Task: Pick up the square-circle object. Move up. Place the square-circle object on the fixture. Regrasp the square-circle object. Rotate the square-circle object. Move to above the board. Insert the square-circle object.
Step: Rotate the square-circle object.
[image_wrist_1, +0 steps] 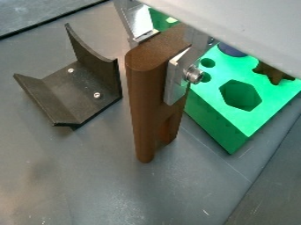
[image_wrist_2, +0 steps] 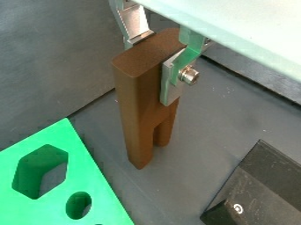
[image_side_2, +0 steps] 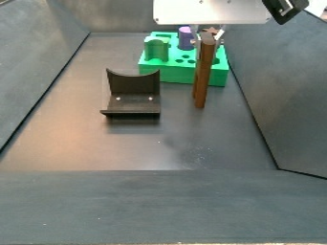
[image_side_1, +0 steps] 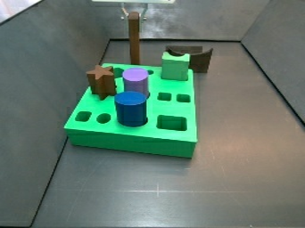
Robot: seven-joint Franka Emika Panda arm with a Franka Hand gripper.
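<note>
The square-circle object (image_wrist_1: 147, 105) is a long brown bar standing upright, also seen in the wrist view (image_wrist_2: 139, 114) and in both side views (image_side_1: 134, 44) (image_side_2: 201, 77). My gripper (image_wrist_1: 161, 54) is shut on its top end, one silver finger on each side (image_wrist_2: 156, 57). The bar's lower end is at or just above the floor, between the fixture (image_side_2: 132, 94) and the board (image_side_2: 215, 72). The dark fixture (image_wrist_1: 77, 79) stands empty beside the bar. The bright green board (image_side_1: 131, 142) lies on the bar's other side (image_wrist_1: 223, 110).
On the board stand a brown star peg (image_side_1: 103, 78), a purple cylinder (image_side_1: 136, 80), a blue cylinder (image_side_1: 131, 109) and a pale green notched peg (image_side_1: 177, 64). Grey walls enclose the floor on the sides.
</note>
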